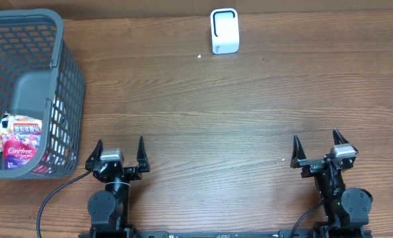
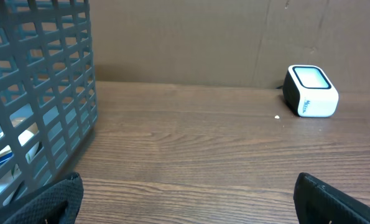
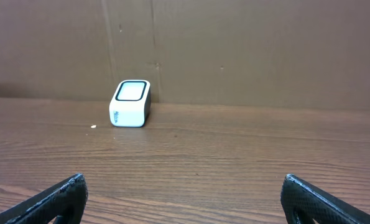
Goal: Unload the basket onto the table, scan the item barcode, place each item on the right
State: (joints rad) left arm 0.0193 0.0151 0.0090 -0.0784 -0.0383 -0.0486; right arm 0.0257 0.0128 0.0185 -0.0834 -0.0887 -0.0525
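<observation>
Idling empty, left hand (image 1: 120, 143) and right hand (image 1: 316, 137) are gaping apart. Left should be dipping over the basket (image 1: 69, 106) rim for the packet (image 1: 19, 147).

Both arms are matte black. The left gripper (image 1: 120, 141) and right gripper (image 1: 316, 135) each carry two tapering, pointed fingers (image 1: 141, 149) flanking a pale grey block (image 1: 111, 155). Round joint housings (image 1: 104, 205) sit behind. A black cable (image 1: 41, 215) curves off the left arm toward seven o'clock.
</observation>
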